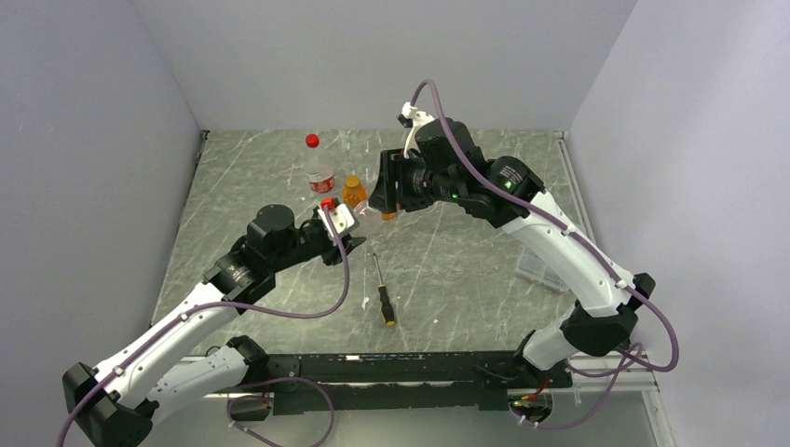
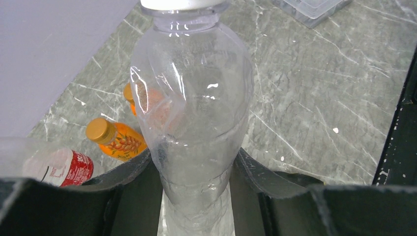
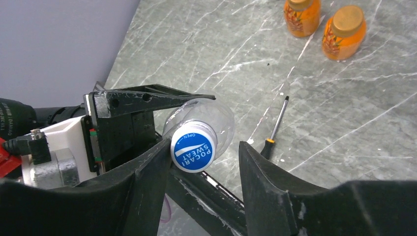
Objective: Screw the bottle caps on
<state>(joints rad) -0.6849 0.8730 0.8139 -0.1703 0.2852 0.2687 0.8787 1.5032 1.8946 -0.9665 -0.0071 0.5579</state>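
My left gripper [image 2: 196,172] is shut on the lower body of a small clear bottle [image 2: 192,113], holding it tilted above the table. A blue cap with white lettering [image 3: 193,146] sits on the bottle's neck. My right gripper [image 3: 204,157] stands open around that cap: one finger touches its side, the other is a clear gap away. In the top view the two grippers meet at the bottle [image 1: 368,220]. Two amber bottles [image 3: 301,14] [image 3: 344,32] with orange caps stand on the table. A taller clear bottle [image 1: 319,172] with a red cap [image 1: 312,141] stands behind them.
A screwdriver [image 1: 382,291] with a black-and-orange handle lies on the grey marble table, in front of the grippers. A clear plastic box [image 1: 540,265] sits at the right, partly under my right arm. Grey walls close in the left, back and right sides.
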